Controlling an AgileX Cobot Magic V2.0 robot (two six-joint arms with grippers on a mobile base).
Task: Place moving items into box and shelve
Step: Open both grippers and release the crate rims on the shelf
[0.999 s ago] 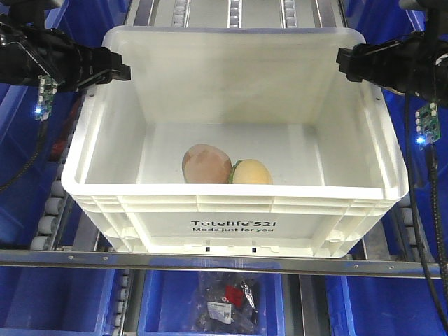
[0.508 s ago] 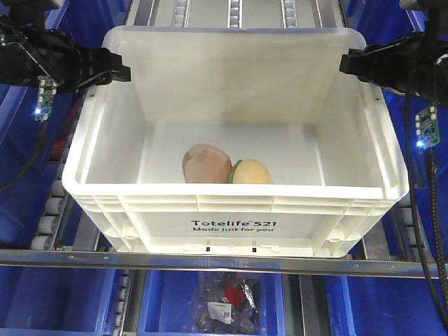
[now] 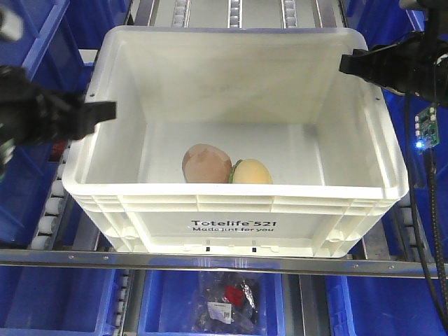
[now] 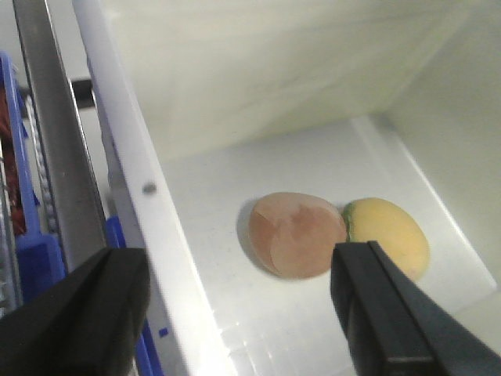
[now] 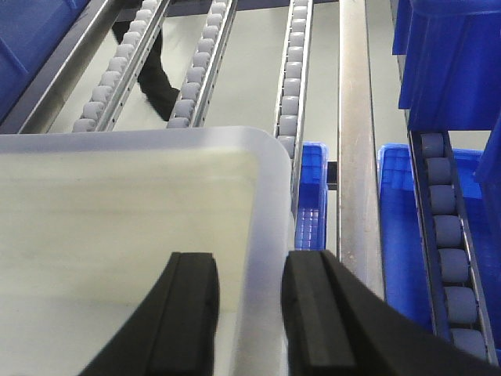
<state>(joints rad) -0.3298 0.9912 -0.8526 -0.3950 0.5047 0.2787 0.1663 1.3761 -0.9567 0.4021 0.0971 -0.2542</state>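
White plastic fills most of what I see: the box [image 3: 234, 210], printed "Totelife 521 Made just for you", sits on the roller rack [image 5: 291, 94], grey steel bars and rails of small rollers running under and behind it. Blue bins [image 3: 56, 301] line both sides and the level below, one holding a bagged item [image 3: 227, 304].

Down on the box floor, toward the front wall, lie the two toys: the pink-brown ball [image 3: 206, 164] and, touching it on its right, the pale yellow egg [image 3: 252, 171] with its green edge.

At the far right rim, the right hand [image 5: 249, 313] straddles the box wall, one finger inside, one outside, clamped on or nearly on the rim. The left hand [image 4: 235, 313] is released, its fingers spread wide across the left wall of the box, clear of the plastic; it looks blurred in the front view.
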